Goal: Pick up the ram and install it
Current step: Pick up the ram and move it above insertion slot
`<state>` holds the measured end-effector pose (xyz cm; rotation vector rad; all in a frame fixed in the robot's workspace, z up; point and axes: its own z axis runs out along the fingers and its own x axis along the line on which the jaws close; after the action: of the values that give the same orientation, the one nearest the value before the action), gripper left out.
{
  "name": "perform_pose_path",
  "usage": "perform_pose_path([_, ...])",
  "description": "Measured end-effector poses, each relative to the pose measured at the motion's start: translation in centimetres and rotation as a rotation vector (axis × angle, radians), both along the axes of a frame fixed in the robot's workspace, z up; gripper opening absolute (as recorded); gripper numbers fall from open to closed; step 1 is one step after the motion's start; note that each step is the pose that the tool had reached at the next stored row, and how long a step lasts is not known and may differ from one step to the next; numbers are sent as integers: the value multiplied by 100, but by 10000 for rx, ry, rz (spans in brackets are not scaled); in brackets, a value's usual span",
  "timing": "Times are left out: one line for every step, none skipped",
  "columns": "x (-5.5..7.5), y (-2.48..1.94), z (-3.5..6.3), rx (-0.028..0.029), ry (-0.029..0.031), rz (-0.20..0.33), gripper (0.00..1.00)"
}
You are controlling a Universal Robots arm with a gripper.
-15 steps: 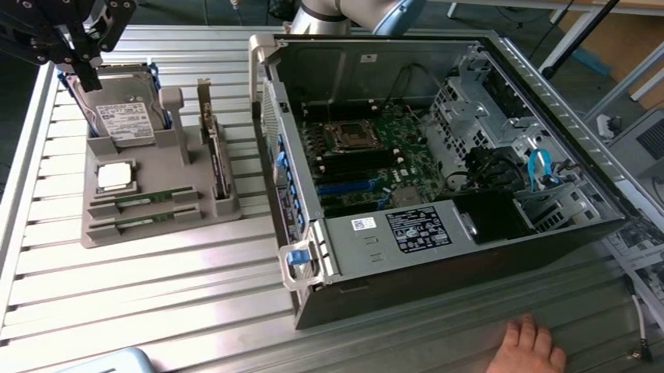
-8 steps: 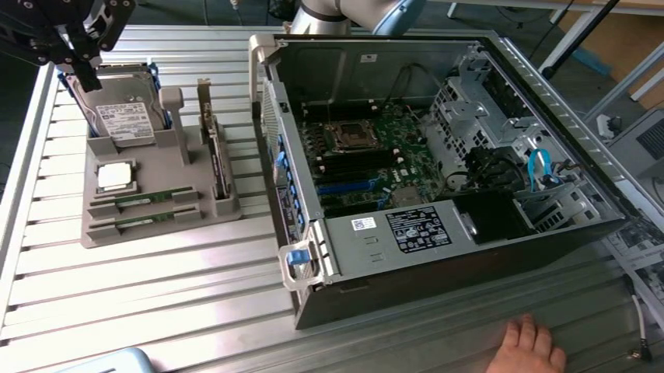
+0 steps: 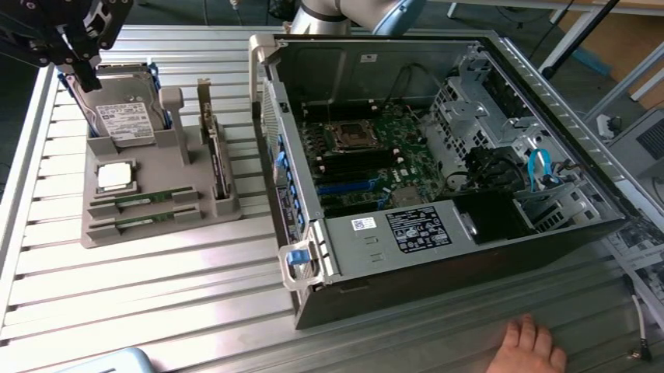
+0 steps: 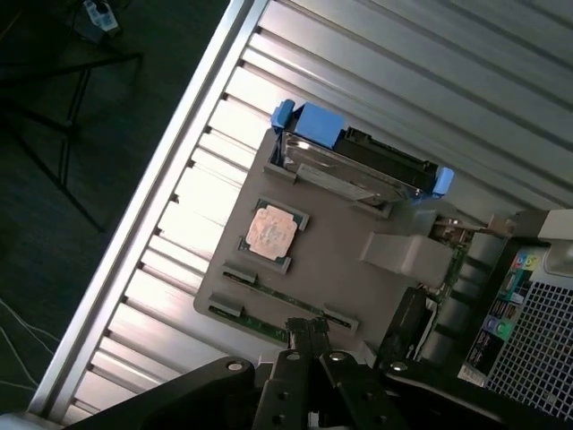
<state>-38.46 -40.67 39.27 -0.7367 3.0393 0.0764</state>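
Exterior view: gripper (image 3: 86,78) at the upper left, fingers pressed together, gripping nothing, hanging over the far end of the hard drive (image 3: 120,113). Below it, on the slatted metal table (image 3: 155,287), a grey holder tray (image 3: 155,163). Set in the tray's slots near the front edge: one ram stick (image 3: 140,200), green, standing on its long edge just beside the square processor chip (image 3: 114,176), and a second ram stick (image 3: 138,222) parallel to it, closer to the edge. Along the tray's side toward the open computer case (image 3: 343,241), a dark expansion card (image 3: 214,155) standing on edge. At the bottom edge, a person's hand (image 3: 532,346) resting on the table.

Wrist view: closed gripper (image 4: 309,330) above the tray (image 4: 340,228), both sticks (image 4: 286,296) (image 4: 260,324) seated in their slots, untouched
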Motion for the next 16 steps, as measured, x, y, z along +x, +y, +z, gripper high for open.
perform_pose_path([0, 0, 0, 0, 0, 91, 11])
perform_pose_path([0, 1, 0, 0, 0, 182, 11])
perform_pose_path([1, 1, 0, 0, -1, 267, 11])
perform_pose_path([1, 2, 0, 0, 0, 345, 11])
perform_pose_path([0, 2, 0, 0, 0, 447, 11])
perform_pose_path([0, 2, 0, 0, 0, 534, 11])
perform_pose_path([0, 3, 0, 0, 0, 624, 11])
perform_pose_path([0, 4, 0, 0, 0, 735, 11])
perform_pose_path([0, 5, 0, 0, 0, 827, 11])
perform_pose_path([0, 5, 0, 0, 0, 944, 11])
perform_pose_path([0, 6, 0, -1, 0, 1028, 11])
perform_pose_path([0, 7, -1, -2, 0, 1149, 11])
perform_pose_path([0, 7, 0, -2, 0, 1243, 11])
perform_pose_path([0, 7, -1, -2, -1, 1342, 11])
perform_pose_path([0, 7, 0, -2, 0, 1446, 11])
perform_pose_path([0, 8, 0, -3, 1, 1547, 11])
